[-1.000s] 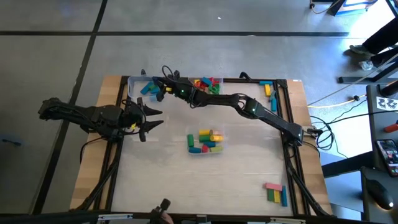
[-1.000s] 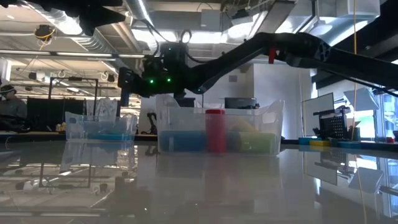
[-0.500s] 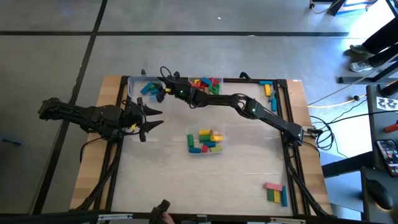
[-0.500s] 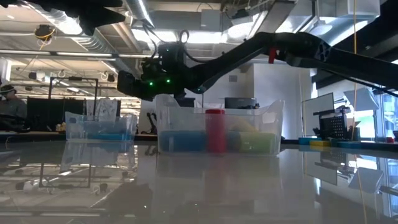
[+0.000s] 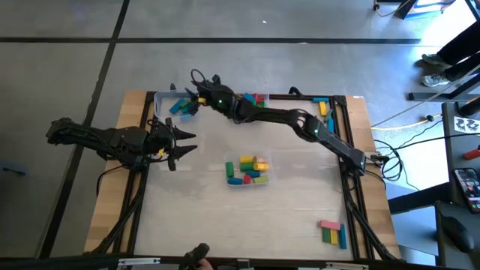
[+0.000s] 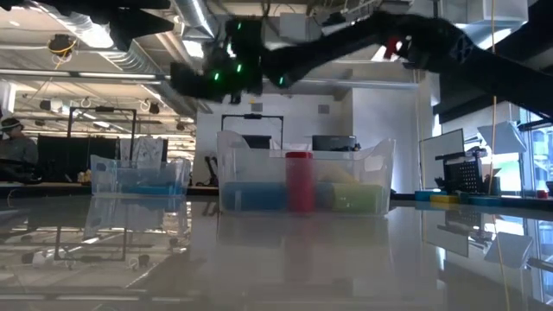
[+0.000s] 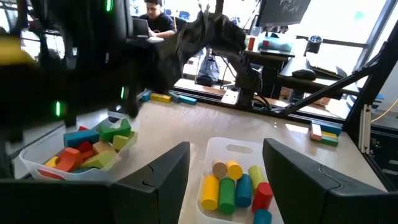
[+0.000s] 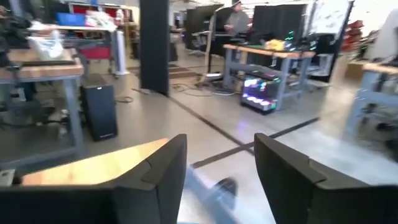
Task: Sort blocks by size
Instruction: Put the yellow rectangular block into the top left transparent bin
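Three clear tubs hold blocks. The far-left tub [image 5: 171,106] has blue blocks, the far-middle tub [image 5: 252,100] has mixed blocks [image 7: 93,146], and the centre tub [image 5: 247,171] has yellow, green, blue and red ones [image 7: 233,183]. My right gripper [image 5: 192,90] is open and empty, high above the far-left tub [image 6: 140,181]; its wrist view [image 8: 217,149] shows only the room past the table's edge. My left gripper [image 5: 189,142] is open and empty at the table's left, pointing toward the centre tub [image 7: 227,152].
Loose blocks lie at the near right corner [image 5: 331,231] and along the far right edge [image 5: 324,106]. The right arm [image 5: 300,126] stretches across the far half of the table. People sit at desks in the room behind.
My right gripper has risen well above the far tubs and drifted toward the table's far edge. The blocks and tubs have stayed where they were.
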Tool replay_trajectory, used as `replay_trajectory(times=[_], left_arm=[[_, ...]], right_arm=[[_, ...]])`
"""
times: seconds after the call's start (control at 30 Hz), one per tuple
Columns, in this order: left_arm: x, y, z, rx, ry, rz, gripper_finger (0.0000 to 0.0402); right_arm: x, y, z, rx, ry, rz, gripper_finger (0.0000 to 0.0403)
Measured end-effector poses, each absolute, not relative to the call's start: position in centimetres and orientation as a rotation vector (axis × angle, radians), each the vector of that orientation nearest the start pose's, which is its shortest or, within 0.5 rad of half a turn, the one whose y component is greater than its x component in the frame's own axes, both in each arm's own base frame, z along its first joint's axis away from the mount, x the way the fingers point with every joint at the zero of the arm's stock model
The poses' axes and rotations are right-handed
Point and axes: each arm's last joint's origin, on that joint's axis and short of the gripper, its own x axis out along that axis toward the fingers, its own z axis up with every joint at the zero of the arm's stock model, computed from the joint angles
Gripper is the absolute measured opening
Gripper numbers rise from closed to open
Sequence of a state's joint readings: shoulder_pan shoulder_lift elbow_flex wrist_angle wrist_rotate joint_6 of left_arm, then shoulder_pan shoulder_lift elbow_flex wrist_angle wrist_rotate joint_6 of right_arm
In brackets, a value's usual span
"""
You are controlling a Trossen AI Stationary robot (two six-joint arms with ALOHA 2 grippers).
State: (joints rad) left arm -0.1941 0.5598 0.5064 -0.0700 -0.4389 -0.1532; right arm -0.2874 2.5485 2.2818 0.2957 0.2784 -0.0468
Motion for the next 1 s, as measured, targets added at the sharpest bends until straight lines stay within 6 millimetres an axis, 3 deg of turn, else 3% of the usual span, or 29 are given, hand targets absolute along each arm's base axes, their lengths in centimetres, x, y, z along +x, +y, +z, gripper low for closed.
replay_trajectory(times=[0.27, 0.5, 0.77, 1.0], left_arm=[[13.7, -1.4, 27.9, -0.117, 0.098, 0.253, 0.0198], [13.7, -1.4, 27.9, -0.121, 0.102, 0.254, 0.0198], [13.7, -1.4, 27.7, -0.128, 0.120, 0.256, 0.0198], [13.7, -1.4, 27.7, -0.121, 0.119, 0.256, 0.0198]], right_arm=[[53.0, -17.2, 31.4, -0.151, 0.081, -0.772, 0.0175], [48.8, -17.3, 36.9, -0.178, 0.196, -0.881, 0.0175], [41.3, -18.7, 41.5, -0.081, 0.432, -0.964, 0.0175], [34.3, -19.8, 43.1, 0.068, 0.655, -1.078, 0.0175]])
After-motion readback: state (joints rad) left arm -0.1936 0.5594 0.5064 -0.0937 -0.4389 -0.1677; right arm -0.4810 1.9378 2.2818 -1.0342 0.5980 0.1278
